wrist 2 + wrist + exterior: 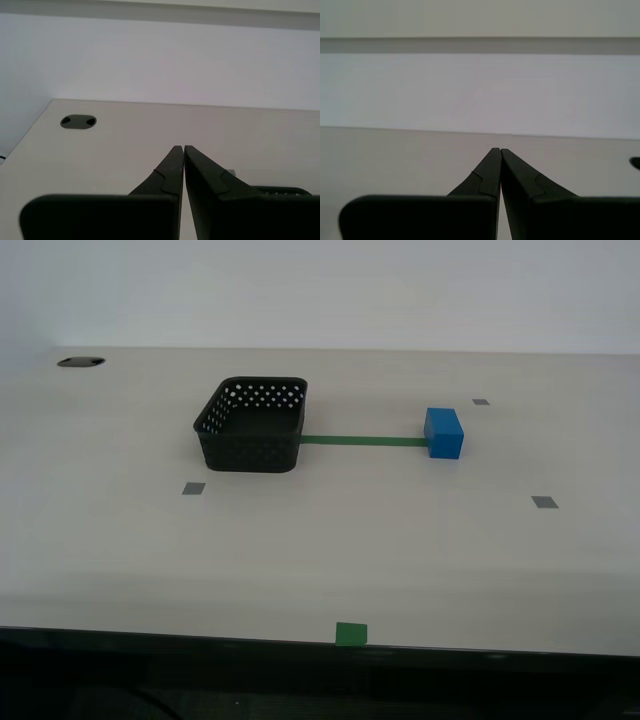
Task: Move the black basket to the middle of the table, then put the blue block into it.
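The black basket (252, 426) stands on the pale table (320, 560), toward the exterior view's left of the middle, at one end of a green tape strip (362, 440). The blue block (443, 432) stands at the strip's other end, toward the exterior view's right. Neither arm shows in the exterior view. My first gripper (499, 150) is shut and empty, looking across bare tabletop toward the wall. My second gripper (183, 147) is shut and empty too; a sliver of the basket's rim (280, 190) shows behind one of its fingers.
Small grey square markers (194, 488) (544, 502) (481, 401) lie on the table. A green tape square (350, 633) sits at the dark front edge. A dark cable hole (80, 362) is at the far corner on the exterior view's left; it also shows in the second wrist view (78, 121).
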